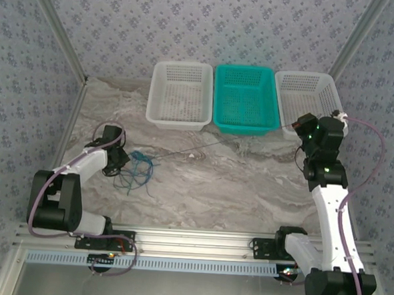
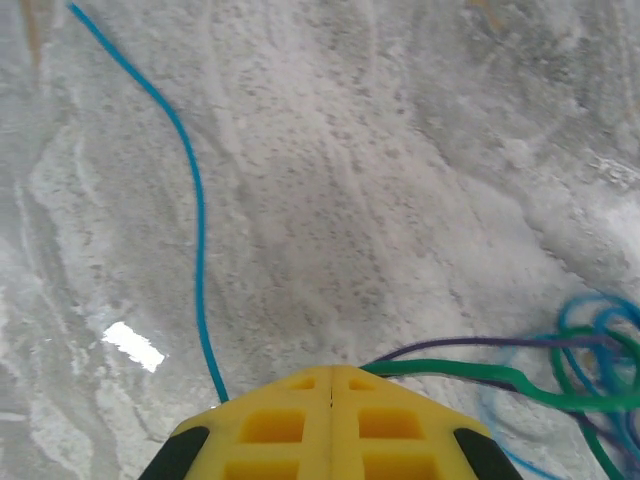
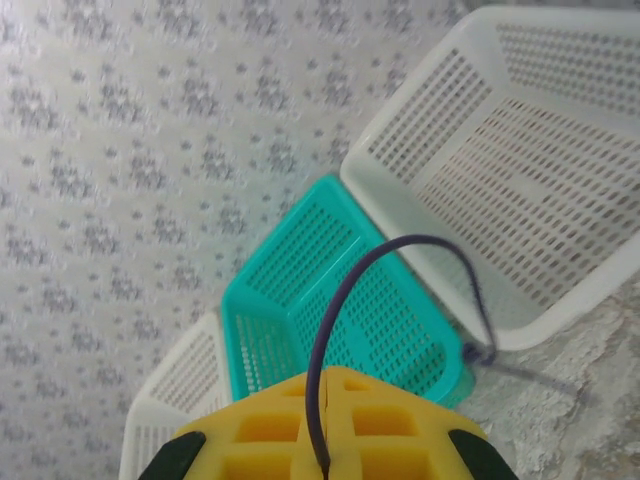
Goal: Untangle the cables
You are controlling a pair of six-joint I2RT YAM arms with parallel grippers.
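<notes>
**Top and wrist views.** Left gripper sits low at the table's left side, fingers pressed together. Green cable and blue cable emerge at its tip; whether they are pinched cannot be told. The tangle lies just beside it. Right gripper, near the 3 baskets along the far edge, pinches the dark cable, which crosses the open table centre.

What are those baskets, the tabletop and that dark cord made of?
Teal basket and white baskets: moulded plastic, judging by the even perforated walls and slight sheen. Tabletop: grey-veined and marble-looking; it could be real stone or a printed laminate, I cannot tell which. Dark cable: thin and freely bending, likely a plastic-sheathed wire.
</notes>
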